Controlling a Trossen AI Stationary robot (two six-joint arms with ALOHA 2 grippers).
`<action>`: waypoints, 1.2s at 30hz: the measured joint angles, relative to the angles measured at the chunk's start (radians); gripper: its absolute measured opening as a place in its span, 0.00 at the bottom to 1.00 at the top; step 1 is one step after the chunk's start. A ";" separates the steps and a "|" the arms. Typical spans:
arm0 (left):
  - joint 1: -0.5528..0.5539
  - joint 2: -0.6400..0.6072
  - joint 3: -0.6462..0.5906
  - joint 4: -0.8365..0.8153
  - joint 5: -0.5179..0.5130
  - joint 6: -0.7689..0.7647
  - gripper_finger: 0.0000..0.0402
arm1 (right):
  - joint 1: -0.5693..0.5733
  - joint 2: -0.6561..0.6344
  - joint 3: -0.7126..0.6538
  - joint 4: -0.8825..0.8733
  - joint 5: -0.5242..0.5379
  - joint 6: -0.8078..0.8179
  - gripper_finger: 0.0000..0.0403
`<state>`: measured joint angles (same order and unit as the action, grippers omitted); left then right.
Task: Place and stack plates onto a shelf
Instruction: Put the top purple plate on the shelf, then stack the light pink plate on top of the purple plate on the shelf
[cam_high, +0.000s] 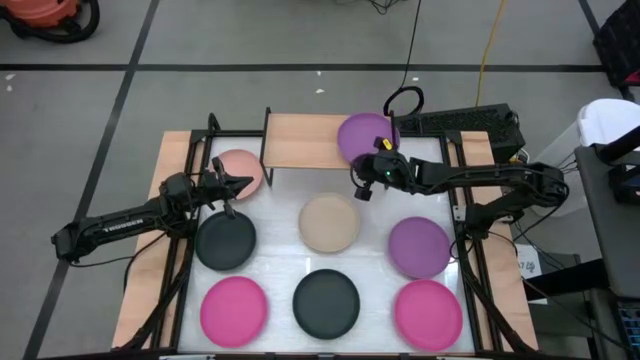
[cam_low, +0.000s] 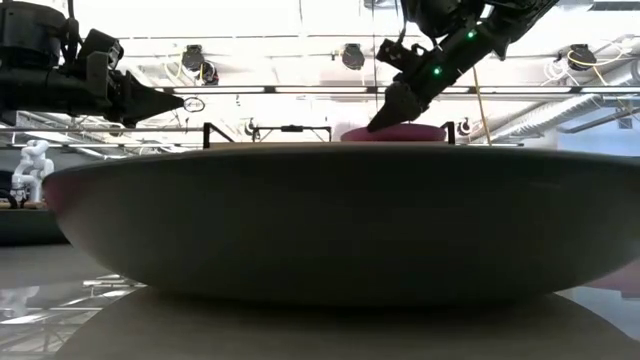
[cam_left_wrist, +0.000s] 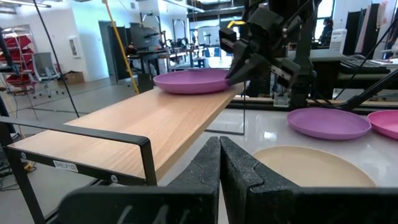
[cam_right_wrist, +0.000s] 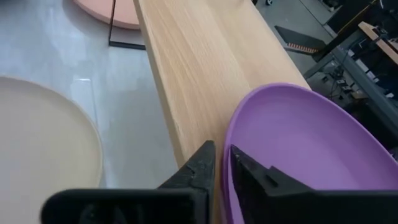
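Observation:
The shelf (cam_high: 300, 140) is a light-wood board on black legs at the table's far edge. A purple plate (cam_high: 365, 133) sits on its right end, and my right gripper (cam_high: 362, 178) is shut on that plate's near rim. My left gripper (cam_high: 243, 184) is shut and hovers over the table between a light pink plate (cam_high: 240, 168) and a dark grey plate (cam_high: 225, 241). Lying flat on the white tabletop are a beige plate (cam_high: 329, 222), a second purple plate (cam_high: 418, 246), two hot pink plates (cam_high: 234, 308) (cam_high: 428, 313) and another dark grey plate (cam_high: 325, 302). My right gripper pinches the purple plate's rim (cam_right_wrist: 226, 146) on its near-left side, one finger (cam_right_wrist: 252, 173) inside the plate and the other (cam_right_wrist: 200, 163) outside it. The fingers slant down from the table's right and near side. The plate rests on the shelf board (cam_right_wrist: 199, 68).
The shelf's left and middle (cam_left_wrist: 149, 118) are bare wood. Black frame rails (cam_high: 190, 230) run along the table's left and right sides. In the low view the near dark grey plate (cam_low: 320, 230) blocks most of the table.

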<state>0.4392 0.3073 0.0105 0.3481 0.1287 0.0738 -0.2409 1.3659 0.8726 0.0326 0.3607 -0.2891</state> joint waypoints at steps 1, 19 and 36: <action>0.000 0.000 0.000 0.000 0.000 0.000 0.01 | 0.000 0.000 0.000 0.000 0.000 0.004 0.13; 0.000 0.000 0.000 0.000 0.000 0.000 0.01 | 0.129 -0.069 -0.001 0.136 -0.234 0.037 0.24; 0.000 0.000 0.000 0.000 0.000 0.000 0.01 | 0.463 -0.495 -0.307 0.019 0.084 0.225 0.24</action>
<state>0.4393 0.3073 0.0105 0.3485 0.1287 0.0742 0.2226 0.8711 0.5655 0.0519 0.4442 -0.0639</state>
